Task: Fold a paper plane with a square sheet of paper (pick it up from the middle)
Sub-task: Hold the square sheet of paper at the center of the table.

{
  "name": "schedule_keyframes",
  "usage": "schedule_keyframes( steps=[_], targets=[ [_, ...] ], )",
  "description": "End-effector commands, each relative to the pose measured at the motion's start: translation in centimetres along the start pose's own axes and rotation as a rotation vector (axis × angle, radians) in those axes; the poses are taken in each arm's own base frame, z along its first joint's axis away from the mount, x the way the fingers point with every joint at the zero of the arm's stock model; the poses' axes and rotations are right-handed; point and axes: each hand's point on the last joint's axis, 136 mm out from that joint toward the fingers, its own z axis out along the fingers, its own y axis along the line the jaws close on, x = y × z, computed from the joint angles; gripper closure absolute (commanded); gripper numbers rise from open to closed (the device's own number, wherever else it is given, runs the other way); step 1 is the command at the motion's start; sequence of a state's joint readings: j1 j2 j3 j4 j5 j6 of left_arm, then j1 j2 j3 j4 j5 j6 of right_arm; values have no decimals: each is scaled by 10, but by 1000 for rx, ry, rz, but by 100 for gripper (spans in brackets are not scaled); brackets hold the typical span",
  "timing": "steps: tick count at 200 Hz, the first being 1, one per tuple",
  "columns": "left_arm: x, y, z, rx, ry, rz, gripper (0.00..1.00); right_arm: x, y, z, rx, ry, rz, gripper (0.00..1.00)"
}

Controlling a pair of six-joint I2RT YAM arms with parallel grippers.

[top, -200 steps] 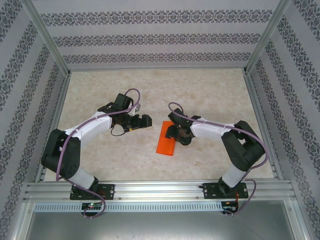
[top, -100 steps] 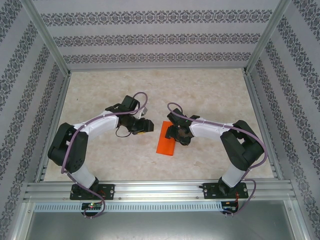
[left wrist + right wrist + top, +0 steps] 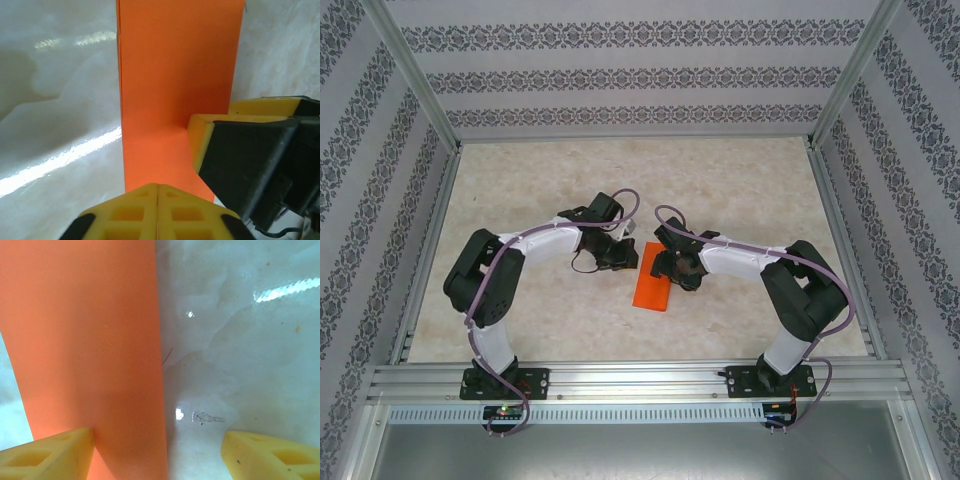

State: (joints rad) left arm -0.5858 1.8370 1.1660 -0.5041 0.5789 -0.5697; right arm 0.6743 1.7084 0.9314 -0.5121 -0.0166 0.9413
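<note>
Compare with one second back: find the left gripper (image 3: pixel 623 258) carried across to the left long edge of the square sheet of paper (image 3: pixel 653 285), having stood well clear of that edge before, and closed on the way from a wide spread to fully pressed together. Read this as a changeover from reaching to pressing: judged likely a closed-finger tool for holding down or creasing the sheet, not for lifting it. Treat the sheet as already folded once into a narrow orange rectangle, lying flat on the table (image 3: pixel 740 190), with doubled layers visible along one long edge in the left wrist view. Confirm there the left gripper (image 3: pixel 157 189) with pads tight together, pinching nothing visible, poised beside the left long edge of the sheet (image 3: pixel 175 75); cannot tell whether touching it. Find the right gripper (image 3: pixel 665 268) unmoved over the far part of the sheet, spread wide and gripping nothing. Check the right wrist view: right gripper (image 3: pixel 160 455) astride a long edge of the sheet (image 3: pixel 85 330), one fingertip (image 3: pixel 50 455) over the sheet, the other over bare table (image 3: pixel 240 340) just beside it. Expect most folds still to be made before any plane shape.
</note>
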Motion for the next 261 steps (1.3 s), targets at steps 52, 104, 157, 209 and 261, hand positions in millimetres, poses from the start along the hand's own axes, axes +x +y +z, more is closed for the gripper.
schedule_keyframes(
  steps=[52,104,157,209,261],
  targets=[
    [-11,-14,26,48,9,-21,100,27,-31,39,100,79,-4,28],
    [-13,-9,37,49,24,-34,100,29,-32,40,102,85,-1,27],
    [-13,-3,50,49,47,-43,100,30,-32,41,105,88,-3,27],
    [0,23,54,-57,71,-56,100,27,-28,36,87,72,1,27],
    [4,35,54,-106,75,-53,100,-10,6,-25,-86,-101,-3,22]
  ],
)
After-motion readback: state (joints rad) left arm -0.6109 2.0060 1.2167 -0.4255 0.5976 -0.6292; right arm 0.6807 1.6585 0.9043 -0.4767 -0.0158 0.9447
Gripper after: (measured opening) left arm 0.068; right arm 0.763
